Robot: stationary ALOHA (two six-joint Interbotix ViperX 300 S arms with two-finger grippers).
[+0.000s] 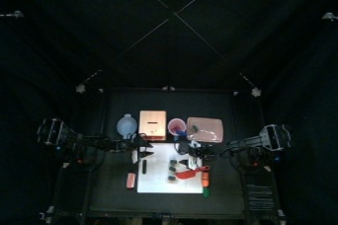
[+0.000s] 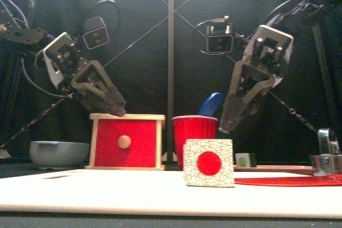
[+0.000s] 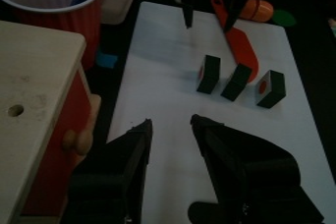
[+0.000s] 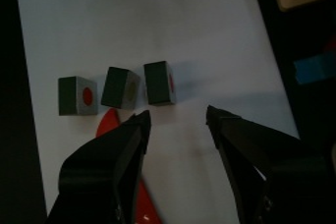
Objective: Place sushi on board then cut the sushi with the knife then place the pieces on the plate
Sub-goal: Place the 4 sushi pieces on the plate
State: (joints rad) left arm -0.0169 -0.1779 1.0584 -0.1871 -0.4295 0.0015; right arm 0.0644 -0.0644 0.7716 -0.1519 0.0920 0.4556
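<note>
Three sushi pieces (image 4: 120, 87) just beyond right gripper (image 4: 178, 118), seemingly untouched; jaws parted.

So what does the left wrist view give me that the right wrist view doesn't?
Left wrist only: the red cup, the wooden box with its red drawer front, an orange toy food, and the open left gripper. Both: the open right gripper, the white cutting board, three sushi pieces in a row, and the red knife beside them.
</note>
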